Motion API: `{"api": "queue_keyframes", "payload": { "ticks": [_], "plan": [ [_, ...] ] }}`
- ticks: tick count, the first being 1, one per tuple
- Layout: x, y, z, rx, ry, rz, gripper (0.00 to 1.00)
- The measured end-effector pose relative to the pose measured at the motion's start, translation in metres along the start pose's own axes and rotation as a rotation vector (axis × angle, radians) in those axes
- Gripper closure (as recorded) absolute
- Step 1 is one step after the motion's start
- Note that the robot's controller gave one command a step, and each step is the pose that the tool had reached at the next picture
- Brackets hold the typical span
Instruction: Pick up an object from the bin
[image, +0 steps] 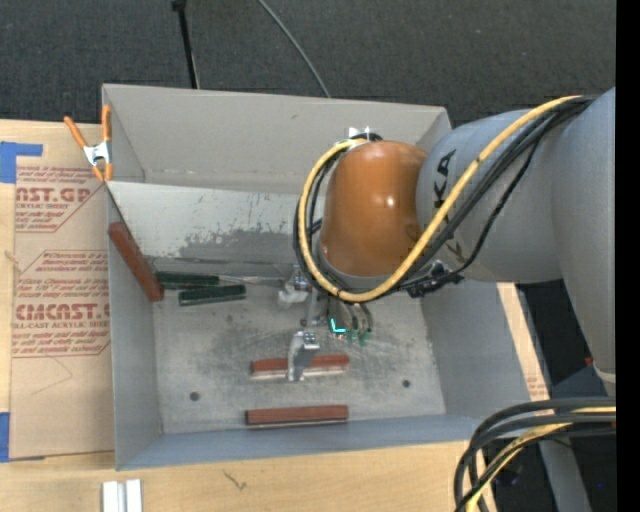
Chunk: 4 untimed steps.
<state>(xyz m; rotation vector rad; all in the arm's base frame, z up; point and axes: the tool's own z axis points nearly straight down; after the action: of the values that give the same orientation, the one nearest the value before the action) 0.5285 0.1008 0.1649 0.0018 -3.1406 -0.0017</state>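
Directly beneath the arm's orange cover (370, 210), the fingers (300, 358) reached down to a short brown bar (300, 367) lying flat near the middle of the bin (270, 115) floor. Their metal crossed the bar at about its midpoint. Whether they were apart, together or clamped on the bar I could not tell, since they were seen almost end-on and the cover shaded them.

Meeting the bar at its middle and across its narrow side made sense for a grip. The weight would hang evenly, and the narrow side is the one two fingers could span. The bar seemed to be resting on the floor rather than raised, so I judged the pick to be at the grasping step, with the lift not yet done.

A second brown bar (297, 414) lay parallel to the first, nearer the front wall and clear of the fingers, so it left them room to work. Toward the back, a small silvery piece (293, 290) sat just under the edge of the cover. Further left, two dark green pen-like tools (212, 293) lay side by side. A third brown bar (135, 262) rested against the left wall, well apart from everything the fingers were near.
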Motion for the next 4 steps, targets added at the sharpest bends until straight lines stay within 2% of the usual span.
{"api": "queue_keyframes", "payload": {
  "ticks": [1,2,3,4],
  "plan": [
    [-0.001,0.0,-0.001,0.0,-0.001,0.001,0.0],
    [0.003,-0.017,0.068,0.0,-0.006,-0.027,0.0],
    [0.01,-0.022,0.072,0.0,0.001,-0.007,0.0],
    [0.012,-0.017,0.053,0.0,-0.003,0.02,0.0]
  ]
}}
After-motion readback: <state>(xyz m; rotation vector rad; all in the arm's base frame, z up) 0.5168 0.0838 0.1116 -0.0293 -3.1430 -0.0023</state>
